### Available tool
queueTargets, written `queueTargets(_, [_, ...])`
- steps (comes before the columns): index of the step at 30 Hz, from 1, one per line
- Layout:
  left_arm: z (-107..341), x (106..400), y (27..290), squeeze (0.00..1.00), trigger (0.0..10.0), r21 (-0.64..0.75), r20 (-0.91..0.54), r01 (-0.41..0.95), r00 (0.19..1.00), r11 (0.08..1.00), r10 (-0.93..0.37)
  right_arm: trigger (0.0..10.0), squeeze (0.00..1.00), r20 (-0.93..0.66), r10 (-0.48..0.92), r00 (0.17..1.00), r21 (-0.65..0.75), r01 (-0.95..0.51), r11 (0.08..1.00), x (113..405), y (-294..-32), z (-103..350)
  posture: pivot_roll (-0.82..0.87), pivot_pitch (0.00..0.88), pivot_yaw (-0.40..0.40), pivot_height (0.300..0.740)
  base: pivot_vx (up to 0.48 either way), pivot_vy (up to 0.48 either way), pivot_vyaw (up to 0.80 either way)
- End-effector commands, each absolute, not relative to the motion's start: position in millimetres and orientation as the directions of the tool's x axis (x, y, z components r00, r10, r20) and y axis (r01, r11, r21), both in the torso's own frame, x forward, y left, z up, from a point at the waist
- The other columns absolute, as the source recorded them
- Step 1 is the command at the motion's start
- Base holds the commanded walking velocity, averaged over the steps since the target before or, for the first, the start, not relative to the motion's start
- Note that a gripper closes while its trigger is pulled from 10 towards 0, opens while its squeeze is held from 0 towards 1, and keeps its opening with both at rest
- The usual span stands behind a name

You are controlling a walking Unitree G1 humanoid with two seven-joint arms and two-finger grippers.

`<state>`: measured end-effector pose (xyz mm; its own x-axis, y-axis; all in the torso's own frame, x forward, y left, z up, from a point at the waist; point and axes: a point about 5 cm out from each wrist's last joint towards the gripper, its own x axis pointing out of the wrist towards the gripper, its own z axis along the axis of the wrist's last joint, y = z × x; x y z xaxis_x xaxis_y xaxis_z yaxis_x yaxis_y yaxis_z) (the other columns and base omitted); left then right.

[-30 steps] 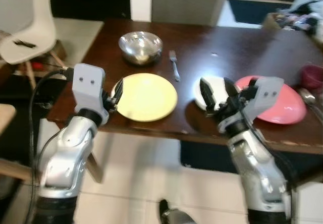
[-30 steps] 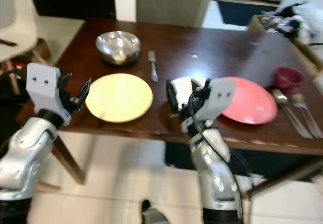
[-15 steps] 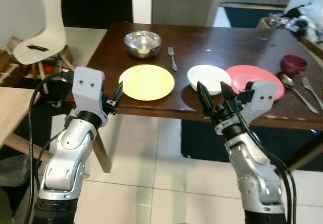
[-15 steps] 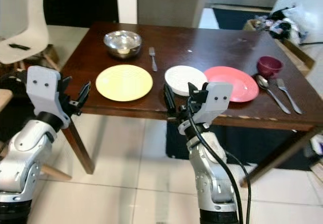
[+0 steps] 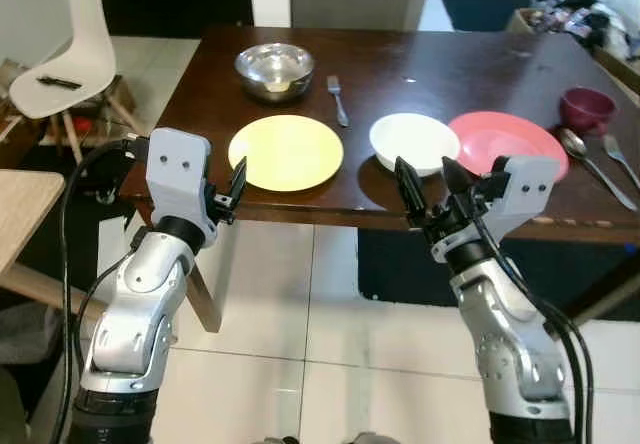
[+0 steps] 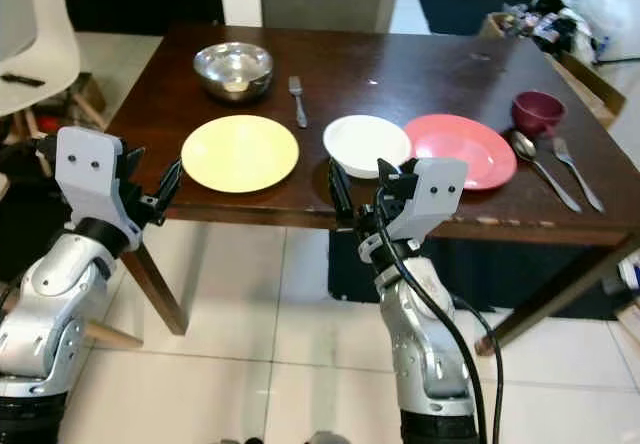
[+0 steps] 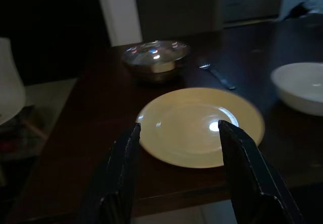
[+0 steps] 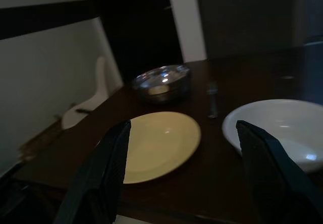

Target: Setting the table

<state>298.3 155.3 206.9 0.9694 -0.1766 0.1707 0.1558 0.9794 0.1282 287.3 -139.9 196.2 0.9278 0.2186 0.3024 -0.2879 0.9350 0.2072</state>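
On the dark wooden table [image 5: 480,64] lie a yellow plate [image 5: 286,151], a white dish [image 5: 414,142] and a pink plate [image 5: 505,139] in a row near the front edge. Behind them stand a steel bowl [image 5: 274,69] and a fork [image 5: 338,99]. At the right end sit a maroon cup [image 5: 586,109], a spoon and a fork [image 5: 600,159]. My left gripper [image 5: 233,186] is open, held short of the table's front left edge. My right gripper [image 5: 430,186] is open in front of the white dish, at the table edge. Both are empty.
A white chair [image 5: 65,49] stands to the left of the table. A light wooden surface [image 5: 20,209] juts in at the left edge. Clutter [image 5: 590,14] lies at the table's far right corner. White tiled floor [image 5: 330,364] lies before the table.
The whole picture has shifted slightly: the table sits a little higher in view. Both grippers hold the same open pose in front of the table edge.
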Motion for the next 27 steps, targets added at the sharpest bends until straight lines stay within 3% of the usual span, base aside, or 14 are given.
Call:
queueTargets(1, [202.5,299.1,157.1,0.0,10.0,0.136,0.148,0.151,0.974,0.979,-0.17,10.0,0.0,0.283,0.226,0.932,0.198,-0.288,0.937,288.2,-139.1,193.4,-0.11,0.002,0.052,0.74,0.0,0.0,0.77])
queueTargets(27, [202.0,300.1,157.8,0.0,10.0,0.14,0.142,0.146,0.976,0.979,-0.165,10.0,0.0,0.306,0.314,0.899,0.17,-0.376,0.911,284.1,-129.1,196.8,-0.11,0.007,0.053,0.74,0.0,0.0,0.77])
